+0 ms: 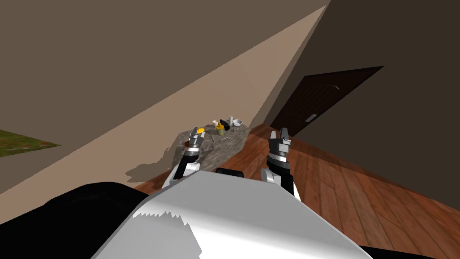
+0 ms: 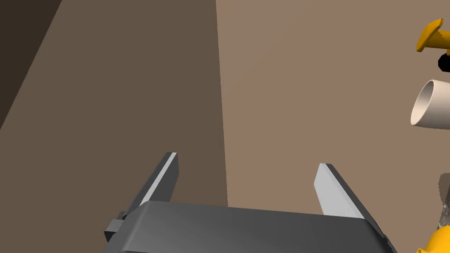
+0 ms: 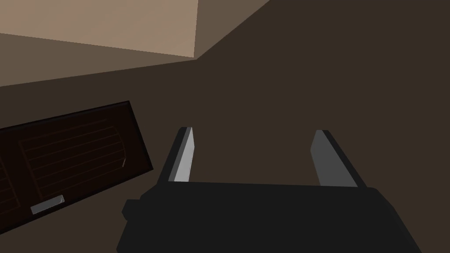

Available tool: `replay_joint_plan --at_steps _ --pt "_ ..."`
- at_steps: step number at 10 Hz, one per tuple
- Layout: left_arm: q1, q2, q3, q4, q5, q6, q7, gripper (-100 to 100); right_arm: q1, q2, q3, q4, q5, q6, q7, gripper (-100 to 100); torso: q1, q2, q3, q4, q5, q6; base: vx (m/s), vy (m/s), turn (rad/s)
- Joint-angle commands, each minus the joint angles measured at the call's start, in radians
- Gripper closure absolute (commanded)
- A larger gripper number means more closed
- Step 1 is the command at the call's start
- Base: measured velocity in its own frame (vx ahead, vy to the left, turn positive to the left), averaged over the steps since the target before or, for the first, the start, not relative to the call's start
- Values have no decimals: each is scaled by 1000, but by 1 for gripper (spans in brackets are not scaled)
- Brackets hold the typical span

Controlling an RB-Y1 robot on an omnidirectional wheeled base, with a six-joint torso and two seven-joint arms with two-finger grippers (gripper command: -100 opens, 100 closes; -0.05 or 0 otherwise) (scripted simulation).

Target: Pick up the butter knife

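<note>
Left pincer [image 2: 247,159] released | right pincer [image 3: 252,129] released | butter knife [image 1: 223,139] lies on grey table [image 1: 233,147], apart from both

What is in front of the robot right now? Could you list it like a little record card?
Table: grey, stone-like, against the tan wall
On it: white cup, white bowl, yellow object, other small things
Butter knife: probably the thin grey sliver, too small to confirm
Left gripper: open, empty, by the table's near end
Right gripper: open, above the wood floor
Nearby: dark door

Dark left end effector [image 2: 247,159], grey fingers [image 2: 332,189]
</note>
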Motion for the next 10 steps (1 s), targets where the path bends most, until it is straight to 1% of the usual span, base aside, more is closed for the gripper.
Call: replay_joint_plan --at_steps 1,6,7,9,10 --pt "23 49 27 21 -28 23 -2 -100 0 0 0 0 0 0 0 0 0 0 0 0 0 0 72 -74 -118" --pt "106 202 116 95 -132 110 -19 -100 0 0 0 0 0 0 0 0 -2 -3 -2 -1 0 0 89 -78 -124" --pt "106 202 116 95 -132 110 -19 -100 0 0 0 0 0 0 0 0 -2 -2 -1 -1 -1 0 59 -50 -50" --pt "143 260 153 126 -173 149 -26 -100 0 0 0 0 0 0 0 0 0 0 0 0 0 0 63 -60 -114" --pt "161 284 172 141 -192 169 -29 -100 0 0 0 0 0 0 0 0 -2 -1 0 0 0 0 101 -78 -153"
